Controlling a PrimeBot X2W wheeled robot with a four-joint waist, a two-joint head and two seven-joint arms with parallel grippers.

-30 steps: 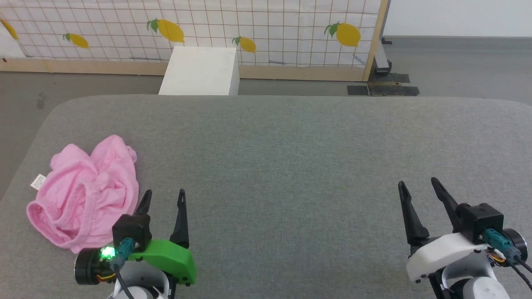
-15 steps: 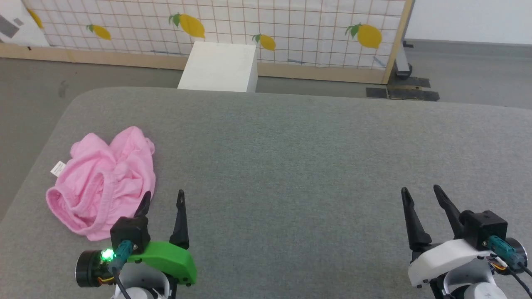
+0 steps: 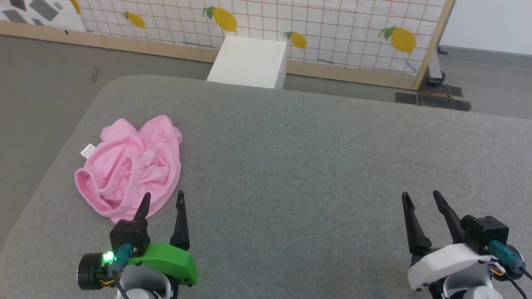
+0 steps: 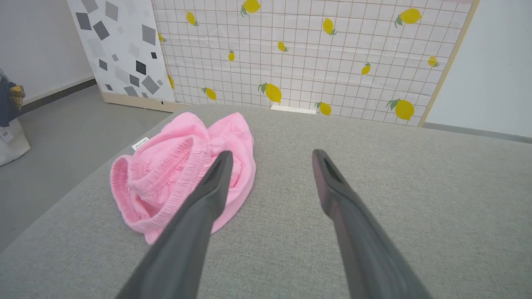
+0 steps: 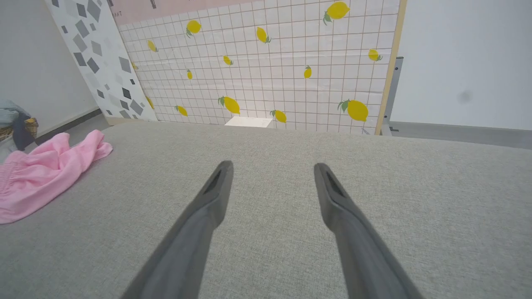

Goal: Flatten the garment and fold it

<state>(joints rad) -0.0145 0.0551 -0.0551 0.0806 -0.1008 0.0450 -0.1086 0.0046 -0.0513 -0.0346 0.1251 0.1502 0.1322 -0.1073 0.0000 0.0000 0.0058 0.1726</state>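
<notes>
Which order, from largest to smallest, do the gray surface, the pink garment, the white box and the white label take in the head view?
1. gray surface
2. pink garment
3. white box; it stands farther from the camera, so its true size is unsure
4. white label

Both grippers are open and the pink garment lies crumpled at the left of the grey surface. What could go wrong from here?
1. The garment lies bunched with its waistband rolled inward. The left gripper may pinch several layers, so it would not spread flat.
2. It sits near the left edge of the grey surface, and a sideways tug could drag it off.
3. The right gripper is far across, so a two-handed spread needs a long reach.
</notes>
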